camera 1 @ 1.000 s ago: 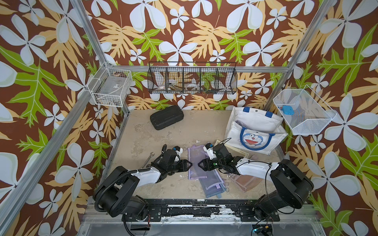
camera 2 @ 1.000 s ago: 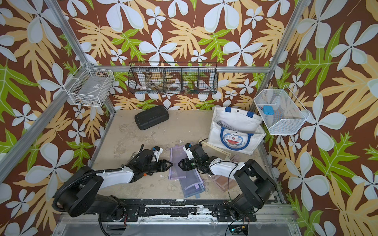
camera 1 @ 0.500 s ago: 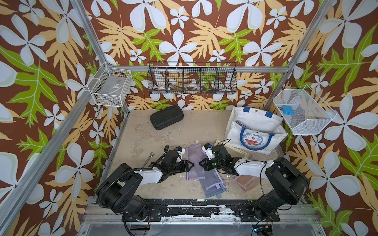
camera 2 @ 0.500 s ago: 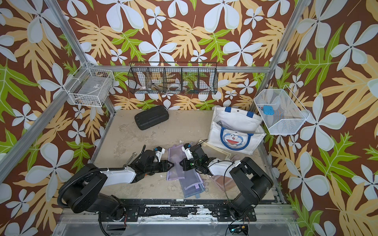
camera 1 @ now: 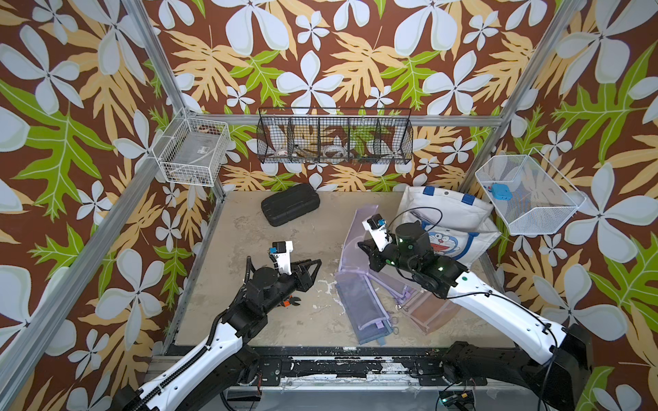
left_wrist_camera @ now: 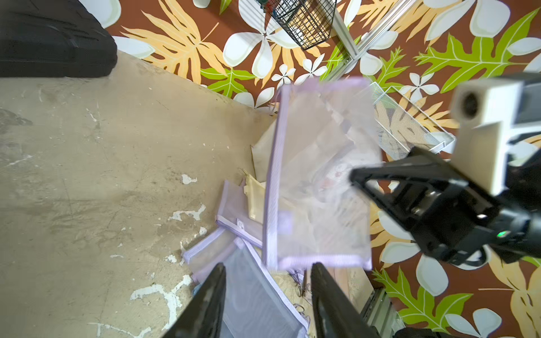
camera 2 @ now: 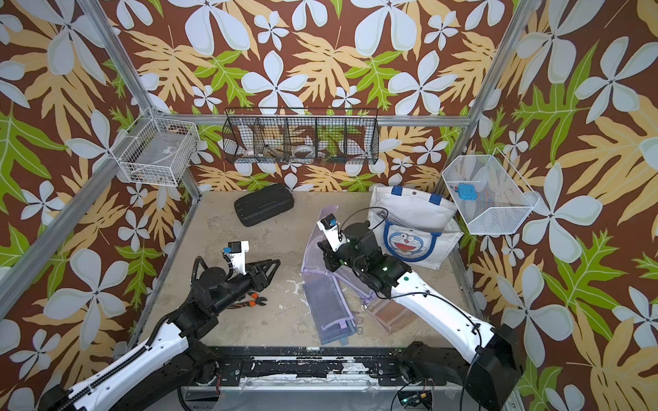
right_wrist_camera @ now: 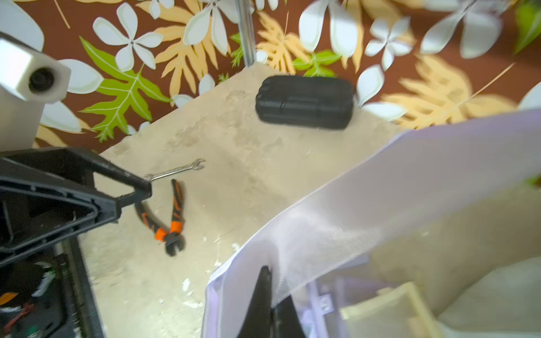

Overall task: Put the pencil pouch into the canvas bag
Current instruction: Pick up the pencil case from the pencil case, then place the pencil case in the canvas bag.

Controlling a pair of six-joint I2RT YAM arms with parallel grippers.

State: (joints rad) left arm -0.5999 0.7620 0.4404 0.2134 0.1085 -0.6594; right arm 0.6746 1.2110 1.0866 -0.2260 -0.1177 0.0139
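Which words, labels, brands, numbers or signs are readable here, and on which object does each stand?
None can be read.
The canvas bag carries only a cartoon cat face, without words.
A small tag on a lying purple pouch is too small to read.

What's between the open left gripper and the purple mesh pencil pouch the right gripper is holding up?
Nothing loose. In both top views only bare beige tabletop separates the left gripper from the raised purple mesh pencil pouch.

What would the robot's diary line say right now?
stage: pouch held up | right end effector: shut on pouch | left end effector: open, empty | bag: pouch not inside
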